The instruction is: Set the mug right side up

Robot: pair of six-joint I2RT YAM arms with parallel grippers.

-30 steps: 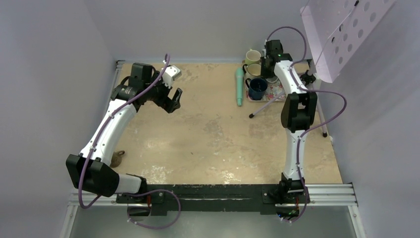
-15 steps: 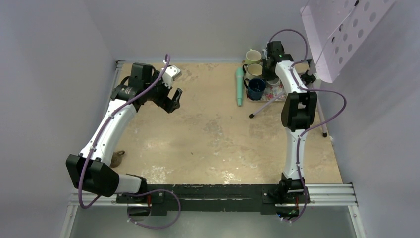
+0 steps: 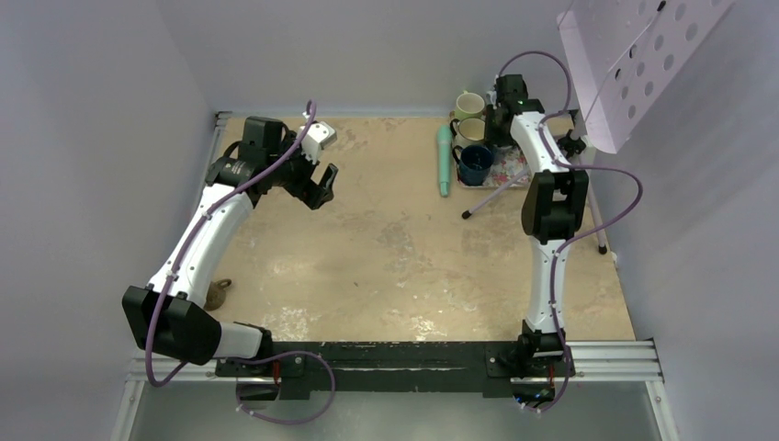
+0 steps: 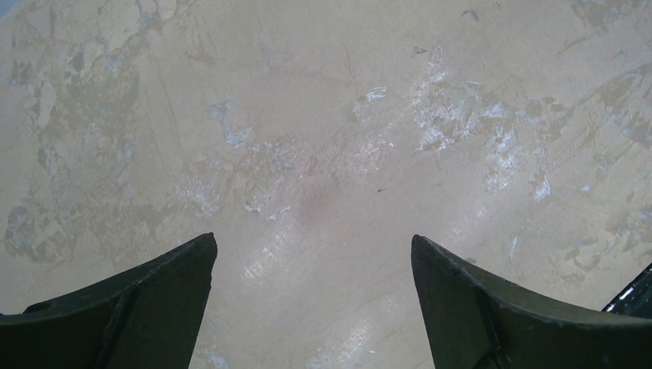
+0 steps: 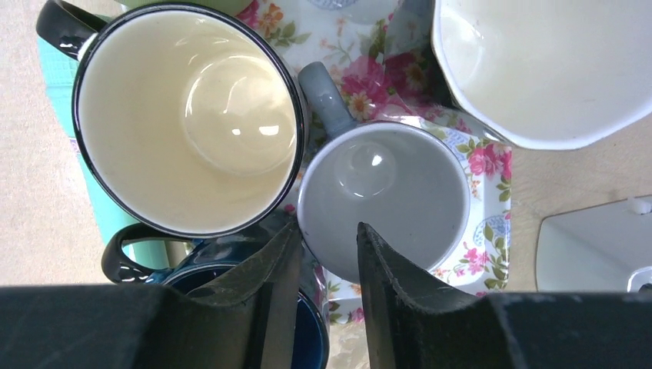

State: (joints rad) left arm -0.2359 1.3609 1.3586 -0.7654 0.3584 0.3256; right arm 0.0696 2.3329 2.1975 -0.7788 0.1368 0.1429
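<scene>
right wrist view showed the right gripper (image 5: 327, 234) drawn narrow, its jaws straddling the near rim of the grey mug (image 5: 384, 200), one finger outside the wall and one inside. whether they actually pinched the wall could not be told. the grey mug stood mouth up on the floral tray (image 5: 484, 165) at the far right corner of the table (image 4: 307, 115), just beside a cream mug (image 5: 188, 115) with a black rim. a blue mug (image 3: 476, 163) and a white bowl (image 5: 538, 61) stood close by. the left gripper (image 4: 311, 246) hung spread wide above the table, holding nothing.
</scene>
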